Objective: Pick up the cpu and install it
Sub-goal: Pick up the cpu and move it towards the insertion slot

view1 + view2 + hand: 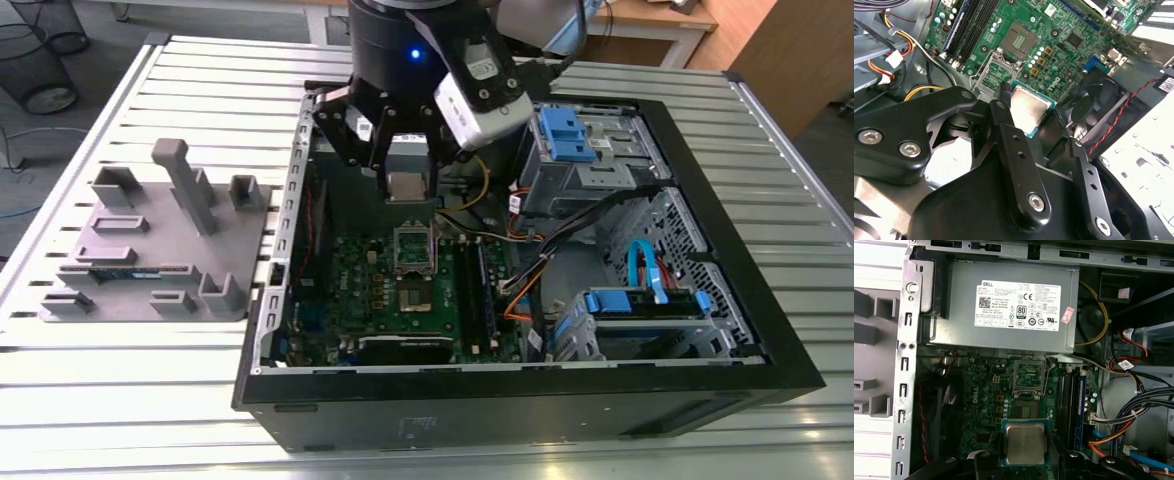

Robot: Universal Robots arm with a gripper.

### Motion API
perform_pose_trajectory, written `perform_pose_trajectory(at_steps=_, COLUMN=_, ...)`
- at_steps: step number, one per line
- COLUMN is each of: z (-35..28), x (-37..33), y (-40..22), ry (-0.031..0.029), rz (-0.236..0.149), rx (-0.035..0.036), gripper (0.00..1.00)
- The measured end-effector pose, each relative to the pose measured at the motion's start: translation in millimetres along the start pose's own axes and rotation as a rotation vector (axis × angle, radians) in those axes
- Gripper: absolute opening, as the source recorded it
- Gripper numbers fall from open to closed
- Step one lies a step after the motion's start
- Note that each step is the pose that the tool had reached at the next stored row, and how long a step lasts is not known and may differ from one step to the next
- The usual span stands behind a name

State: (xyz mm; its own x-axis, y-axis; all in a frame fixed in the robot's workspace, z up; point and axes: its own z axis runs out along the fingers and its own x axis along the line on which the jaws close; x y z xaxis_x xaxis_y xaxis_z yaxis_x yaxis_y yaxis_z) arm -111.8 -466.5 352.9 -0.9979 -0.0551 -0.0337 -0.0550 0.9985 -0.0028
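Note:
My gripper [404,172] is shut on the cpu [404,185], a small square chip with a silver-grey metal top. It hangs inside the open computer case above the green motherboard [380,300]. In both wrist views the black fingers [1003,107] clamp two opposite edges of the cpu [1028,111] [1025,442]. The empty socket [1026,409] lies below and a little ahead of the chip, with its metal load plate [1029,376] flipped open. In the exterior view the socket [416,295] sits nearer the case front than the held chip.
A grey power supply box with a white label [1004,305] borders the motherboard. Memory slots [477,290], orange and blue cables [527,290] and blue drive bays [577,135] fill the exterior view's right. A grey fixture block [147,250] stands outside the case at left.

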Motion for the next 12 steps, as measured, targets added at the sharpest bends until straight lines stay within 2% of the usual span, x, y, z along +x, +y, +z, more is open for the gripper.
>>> perform_pose_trajectory(at_steps=5, z=8.3, x=0.3, y=-0.5, ry=-0.0001, rz=0.000, rx=-0.0001, gripper=0.47)
perform_pose_trajectory(at_steps=12, z=11.4, x=-5.3, y=-0.8, ry=0.0000, rz=0.000, rx=0.0000, gripper=0.47)
